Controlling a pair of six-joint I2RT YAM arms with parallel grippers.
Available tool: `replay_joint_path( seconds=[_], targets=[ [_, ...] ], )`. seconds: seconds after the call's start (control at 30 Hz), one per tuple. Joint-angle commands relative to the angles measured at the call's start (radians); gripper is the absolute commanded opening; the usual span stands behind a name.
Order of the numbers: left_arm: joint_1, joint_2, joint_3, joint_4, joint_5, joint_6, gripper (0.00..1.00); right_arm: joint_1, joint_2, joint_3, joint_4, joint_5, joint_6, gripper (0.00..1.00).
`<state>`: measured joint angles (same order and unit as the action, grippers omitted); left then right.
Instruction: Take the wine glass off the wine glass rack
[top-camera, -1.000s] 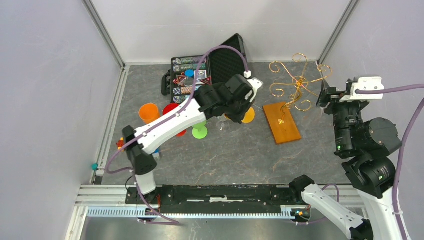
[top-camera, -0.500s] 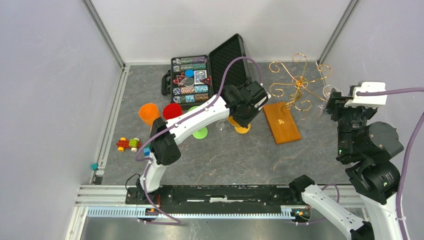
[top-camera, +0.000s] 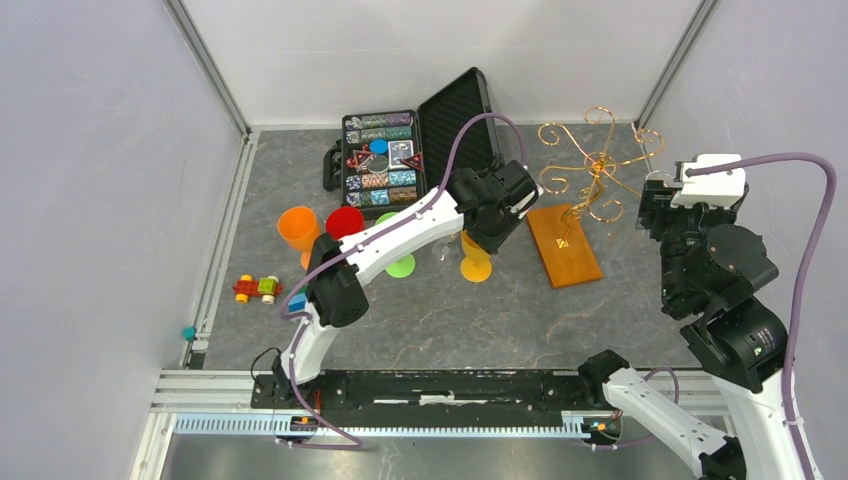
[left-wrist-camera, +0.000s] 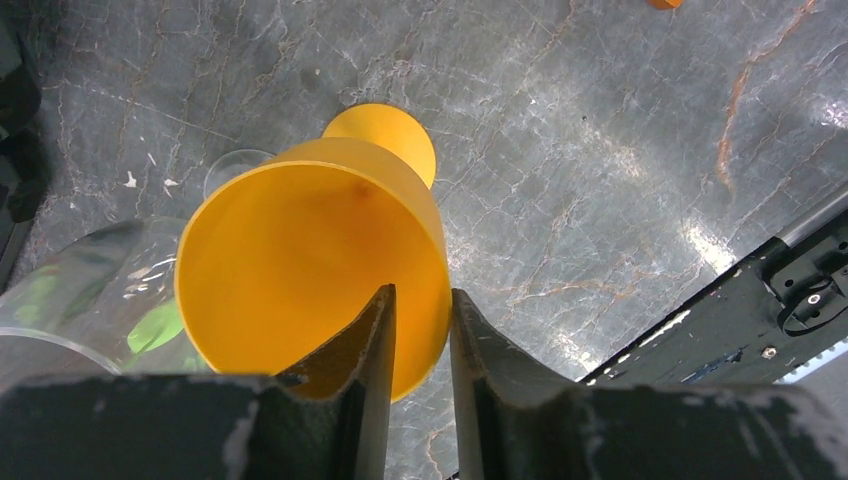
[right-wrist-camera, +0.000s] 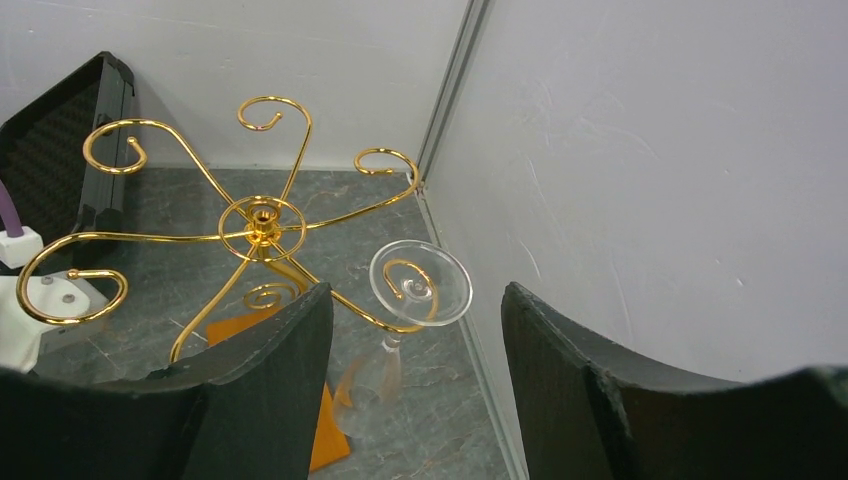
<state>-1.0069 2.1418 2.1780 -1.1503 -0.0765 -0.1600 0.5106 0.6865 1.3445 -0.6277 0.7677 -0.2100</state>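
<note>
"Where's the wine glass (right-wrist-camera: 420, 283)?"
"Upside down on a curl of the gold wine glass rack (right-wrist-camera: 262, 215), near the side wall (right-wrist-camera: 650, 150). Not much room there. It's see-through."
"The claws?"
"The right gripper (right-wrist-camera: 417, 300) is wide apart, holding nothing. The left gripper (left-wrist-camera: 420, 300) is a little apart over the yellow cup's (left-wrist-camera: 300, 250) rim."

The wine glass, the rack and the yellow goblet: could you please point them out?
wine glass (right-wrist-camera: 442, 290), right wrist view, on its round foot.
wine glass rack (right-wrist-camera: 262, 214), right wrist view, on its central hub.
yellow goblet (left-wrist-camera: 300, 255), left wrist view, inside its bowl.
</note>
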Motion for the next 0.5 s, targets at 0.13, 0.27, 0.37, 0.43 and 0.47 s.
replay_joint_path(
  seconds=[0.13,0.27,0.37,0.43,0.47],
  targets=[
    [0.019,-0.118,0.023,0.064,0.1,0.06,0.4,0.005,0.043,0.041,-0.046,0.012,0.008,0.69],
    [0.037,-0.227,-0.056,0.138,0.14,0.053,0.5,0.005,0.121,0.107,-0.164,0.016,-0.007,0.74],
    [0.057,-0.319,-0.138,0.216,0.157,0.035,0.57,0.004,0.185,0.163,-0.24,0.067,-0.013,0.76],
    [0.068,-0.379,-0.19,0.261,0.159,0.024,0.61,0.005,0.219,0.191,-0.27,0.073,-0.022,0.76],
    [0.072,-0.408,-0.221,0.283,0.155,0.019,0.62,0.005,0.239,0.206,-0.284,0.079,-0.023,0.76]
  ],
)
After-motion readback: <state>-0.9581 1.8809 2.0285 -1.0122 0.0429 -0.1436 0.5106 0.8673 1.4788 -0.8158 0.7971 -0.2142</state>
